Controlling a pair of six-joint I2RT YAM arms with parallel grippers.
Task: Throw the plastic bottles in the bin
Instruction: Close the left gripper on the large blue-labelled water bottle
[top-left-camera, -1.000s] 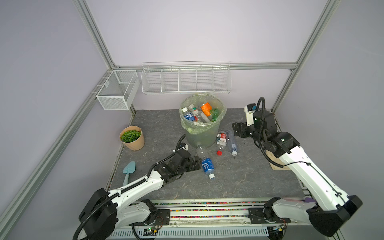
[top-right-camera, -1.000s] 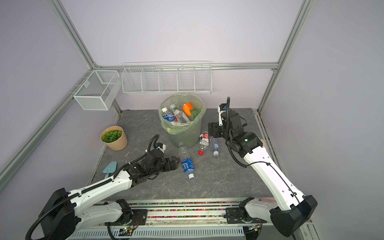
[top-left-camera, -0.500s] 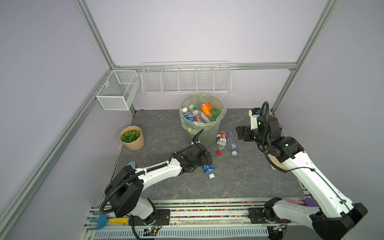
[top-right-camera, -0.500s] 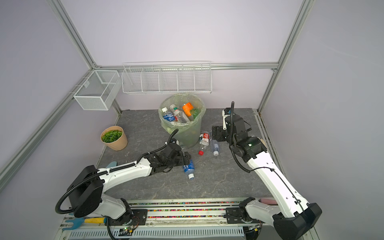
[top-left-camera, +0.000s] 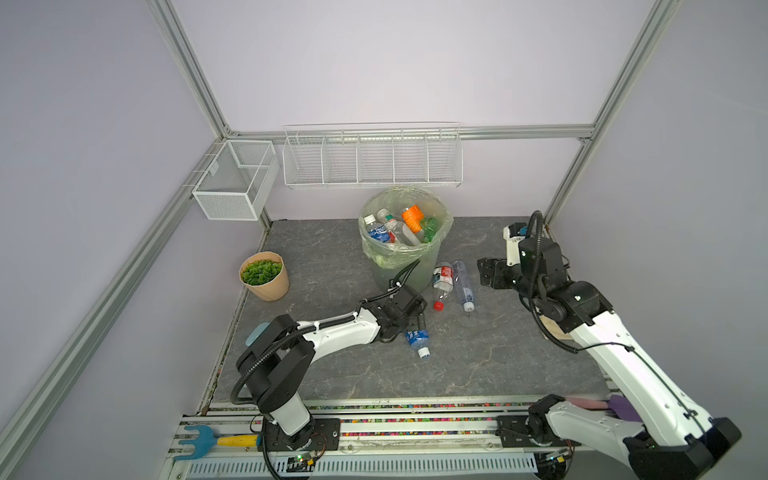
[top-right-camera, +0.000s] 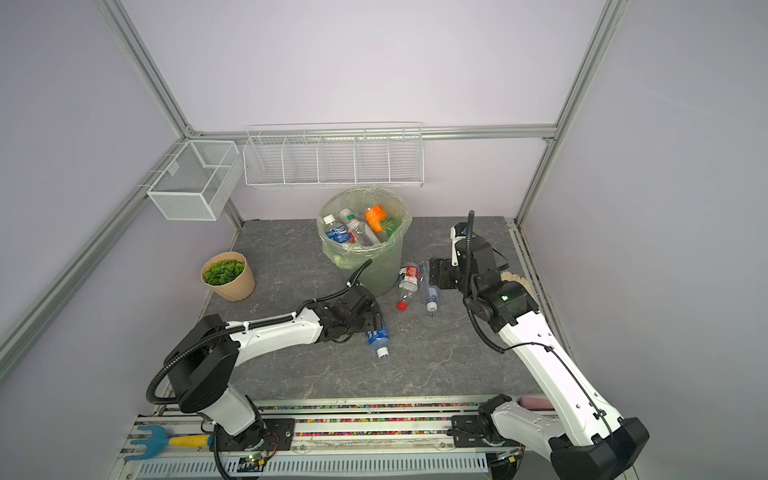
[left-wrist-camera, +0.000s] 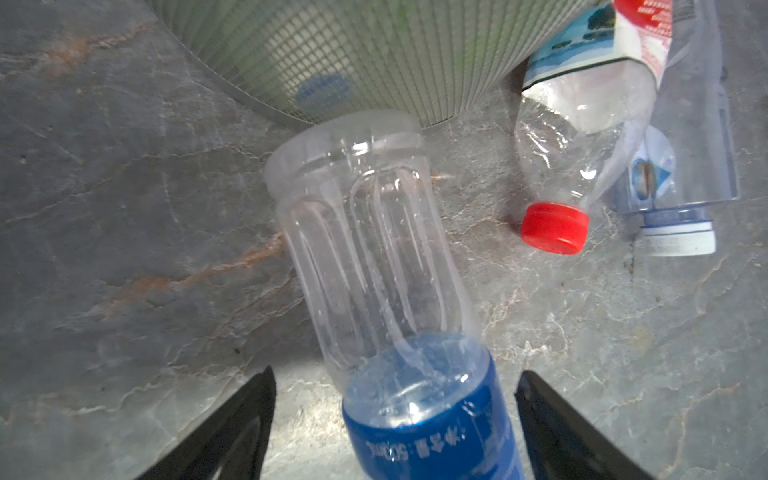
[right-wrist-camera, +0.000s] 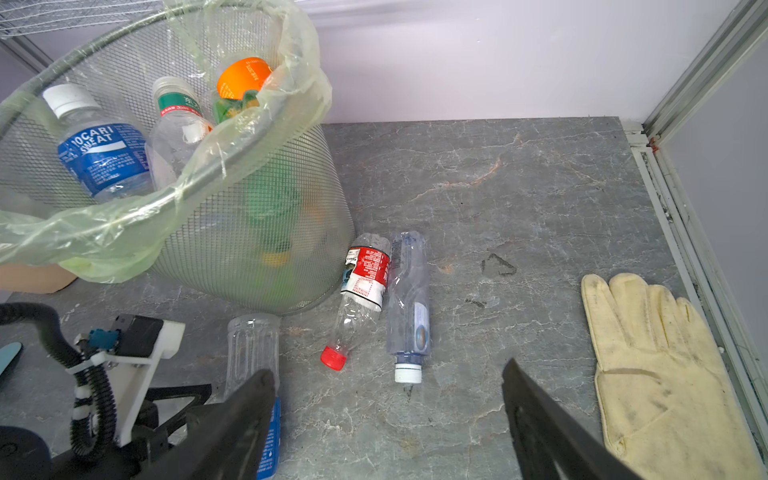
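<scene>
Over the last second the left arm has swung in across the grey marbled desk (top-left-camera: 498, 365). The left end effector (left-wrist-camera: 395, 374) now straddles the clear plastic bottle with a blue label and white cap (top-left-camera: 417, 338). This bottle lies on its side in front of the round grey-green mesh bin lined with a pale green bag (top-left-camera: 386, 270), its base towards the bin. In the left wrist view the jaws stand apart with desk showing on both sides of the bottle, so it is bracketed but not yet gripped; closing looks like the next step. The right end effector (top-left-camera: 487, 272), jaws wide and empty, has dropped nearer the crumpled red-labelled bottle (top-left-camera: 442, 280) and the clear pale-blue-labelled bottle (top-left-camera: 463, 286), which lie side by side just beside the bin. Several discarded bottles (top-left-camera: 409, 220) already sit inside the bin, and these three remain on the desk.
</scene>
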